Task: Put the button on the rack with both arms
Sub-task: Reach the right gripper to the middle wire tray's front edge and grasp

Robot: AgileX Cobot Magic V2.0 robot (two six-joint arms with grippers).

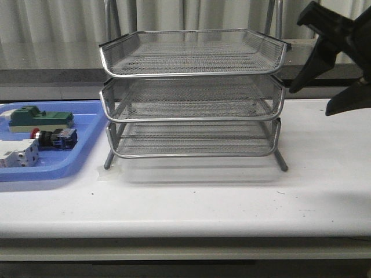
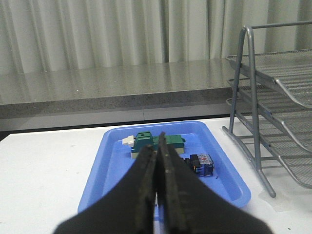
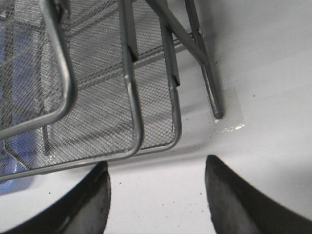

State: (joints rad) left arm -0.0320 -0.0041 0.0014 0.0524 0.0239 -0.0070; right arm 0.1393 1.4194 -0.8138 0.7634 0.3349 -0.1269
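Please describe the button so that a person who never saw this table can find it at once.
Look at the blue tray on the white table, left of the wire rack. The button lies on its side in the tray, in front of the green-topped block and beside the white breaker. Only it has a red cap, a black body and a blue rear block.

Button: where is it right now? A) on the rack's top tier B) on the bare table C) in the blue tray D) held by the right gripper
C: the button lies in the blue tray, left of the rack, whose tiers show nothing in them.
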